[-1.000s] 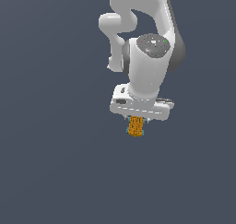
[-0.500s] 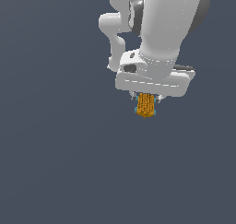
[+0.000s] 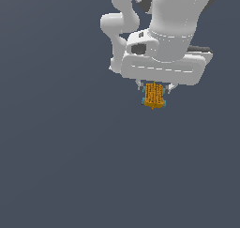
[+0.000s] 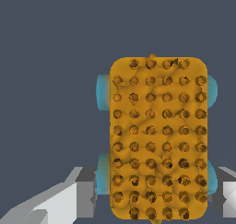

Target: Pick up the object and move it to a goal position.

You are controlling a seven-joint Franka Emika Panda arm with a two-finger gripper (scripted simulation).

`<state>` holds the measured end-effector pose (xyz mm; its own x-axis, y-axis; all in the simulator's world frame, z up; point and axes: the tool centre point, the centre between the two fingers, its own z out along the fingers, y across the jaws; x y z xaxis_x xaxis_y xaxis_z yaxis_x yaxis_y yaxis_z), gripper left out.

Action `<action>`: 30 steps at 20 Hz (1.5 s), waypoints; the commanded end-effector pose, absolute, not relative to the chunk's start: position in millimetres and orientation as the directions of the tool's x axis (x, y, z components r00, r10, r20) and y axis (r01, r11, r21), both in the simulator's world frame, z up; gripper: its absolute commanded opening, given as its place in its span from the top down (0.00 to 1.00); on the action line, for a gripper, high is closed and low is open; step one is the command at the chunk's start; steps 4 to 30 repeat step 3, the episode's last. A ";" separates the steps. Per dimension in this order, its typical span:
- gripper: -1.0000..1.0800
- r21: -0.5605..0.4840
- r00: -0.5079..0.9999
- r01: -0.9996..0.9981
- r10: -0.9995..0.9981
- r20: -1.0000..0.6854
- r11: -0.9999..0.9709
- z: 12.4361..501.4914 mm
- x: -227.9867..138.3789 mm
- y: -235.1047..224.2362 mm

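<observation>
flat slate-grey background fills both views, with no edge or seam in it; against it, in the exterior view, the white two-fingered claw hangs from a wide white hand housing, and only the short tips of its fingers peek out below that housing, one on each side of the load; the claw is clenched on the small oblong orange block with a studded grid texture and teal edges, which hangs lengthwise below the housing, its upper end tucked between the finger tips and its lower end free; the block is narrower than the housing above it and touches nothing else; in the wrist view the same block stands large and close, its orange face covered in rows of small dark-centred bumps, with rounded teal patches showing past both long sides; pale grey finger parts sit at either side of its nearer end, close against it; outward from the claw, the white franka arm rises in thick rounded links toward the top of the exterior view, with a narrower white link curving on the exterior view's left of it.
</observation>
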<state>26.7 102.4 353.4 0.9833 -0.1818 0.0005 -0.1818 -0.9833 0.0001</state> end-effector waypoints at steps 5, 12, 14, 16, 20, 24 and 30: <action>1.00 0.000 0.983 -0.182 -0.182 0.000 -0.983 355.3 27.4 102.9; 1.00 0.000 0.983 -0.182 -0.182 0.000 -0.983 355.3 27.4 102.9; 1.00 0.000 0.983 -0.182 -0.182 0.000 -0.983 355.3 27.4 102.9; 1.00 0.000 0.983 -0.182 -0.182 0.000 -0.983 355.3 27.4 102.9; 1.00 0.000 0.983 -0.182 -0.182 0.000 -0.983 355.3 27.4 102.9; 1.00 0.000 0.983 -0.182 -0.182 0.000 -0.983 355.3 27.4 102.9; 1.00 0.000 0.983 -0.182 -0.182 0.000 -0.983 355.3 27.4 102.9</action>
